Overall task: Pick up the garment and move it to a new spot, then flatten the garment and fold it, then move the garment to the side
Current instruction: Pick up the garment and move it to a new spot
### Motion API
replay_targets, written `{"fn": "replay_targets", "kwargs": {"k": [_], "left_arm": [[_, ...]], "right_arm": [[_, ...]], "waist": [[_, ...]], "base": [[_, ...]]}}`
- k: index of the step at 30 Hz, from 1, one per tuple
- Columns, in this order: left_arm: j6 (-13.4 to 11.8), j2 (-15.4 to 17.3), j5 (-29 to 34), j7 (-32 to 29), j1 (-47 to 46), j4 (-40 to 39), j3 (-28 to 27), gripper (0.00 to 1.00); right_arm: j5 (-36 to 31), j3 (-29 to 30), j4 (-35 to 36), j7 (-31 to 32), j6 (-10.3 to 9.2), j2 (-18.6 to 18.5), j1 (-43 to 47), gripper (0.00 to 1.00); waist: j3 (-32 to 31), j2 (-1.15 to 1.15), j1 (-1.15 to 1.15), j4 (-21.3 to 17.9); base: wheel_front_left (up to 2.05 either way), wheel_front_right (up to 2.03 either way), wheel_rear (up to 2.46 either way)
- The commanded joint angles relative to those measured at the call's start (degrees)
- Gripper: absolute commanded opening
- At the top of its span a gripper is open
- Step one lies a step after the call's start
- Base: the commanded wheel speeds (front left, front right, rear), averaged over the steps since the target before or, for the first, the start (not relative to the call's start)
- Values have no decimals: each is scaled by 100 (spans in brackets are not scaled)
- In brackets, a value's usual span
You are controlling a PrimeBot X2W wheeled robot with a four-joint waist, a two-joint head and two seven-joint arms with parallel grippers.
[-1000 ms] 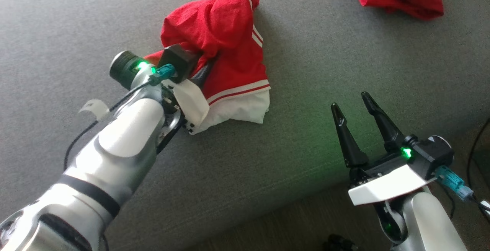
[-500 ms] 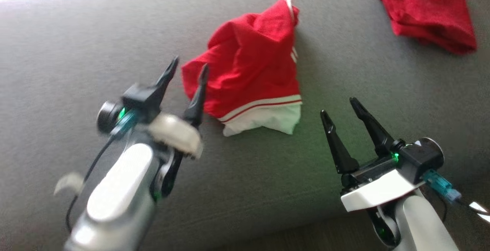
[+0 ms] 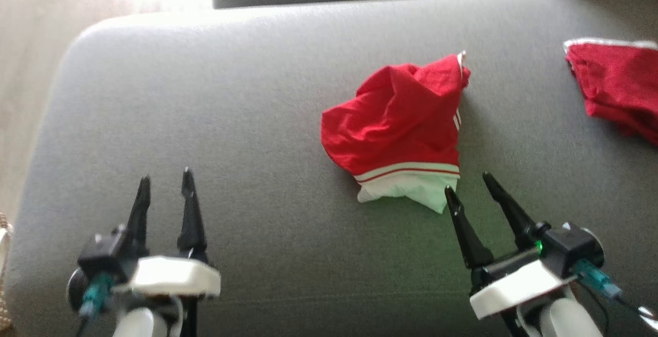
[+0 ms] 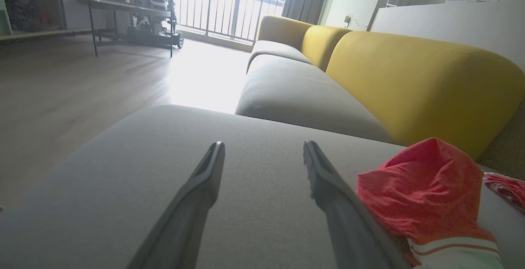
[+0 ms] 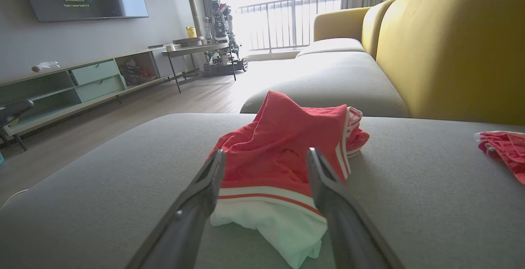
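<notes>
Grey sofa cushion [image 3: 257, 95], with a crumpled red garment [image 3: 401, 126] lying on it.
The right gripper [image 3: 468, 182] is released, tips just beside the garment's white hem; the left gripper [image 3: 165, 183] is released too, well apart from it.

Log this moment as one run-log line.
garment: crumpled on grey cushion | left end effector: open, empty | right end effector: open, empty, close to garment | second red cloth: far right
</notes>
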State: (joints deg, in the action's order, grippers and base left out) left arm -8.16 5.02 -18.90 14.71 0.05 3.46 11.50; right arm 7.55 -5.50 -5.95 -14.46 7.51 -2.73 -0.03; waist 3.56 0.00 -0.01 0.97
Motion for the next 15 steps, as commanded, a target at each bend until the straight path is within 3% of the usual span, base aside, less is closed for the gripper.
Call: {"fn": "replay_targets", "kwargs": {"k": [1, 5, 15], "left_arm": [[-37, -5, 239, 29, -21, -290, -259, 100], [-81, -54, 827, 29, 639, -535, -398, 100], [6, -181, 1131, 29, 1301, -630, -765, 100]], "right_arm": [[-14, -104, 149, -54, -2, -15, 1, 100], [24, -21, 135, -54, -2, -15, 210, 100], [3, 141, 120, -54, -2, -15, 494, 100]], "waist": [[-269, 0, 1, 193], [-445, 0, 1, 212], [-686, 0, 1, 117]], "base": [[0, 0, 0], [0, 0, 0], [0, 0, 0]]}}
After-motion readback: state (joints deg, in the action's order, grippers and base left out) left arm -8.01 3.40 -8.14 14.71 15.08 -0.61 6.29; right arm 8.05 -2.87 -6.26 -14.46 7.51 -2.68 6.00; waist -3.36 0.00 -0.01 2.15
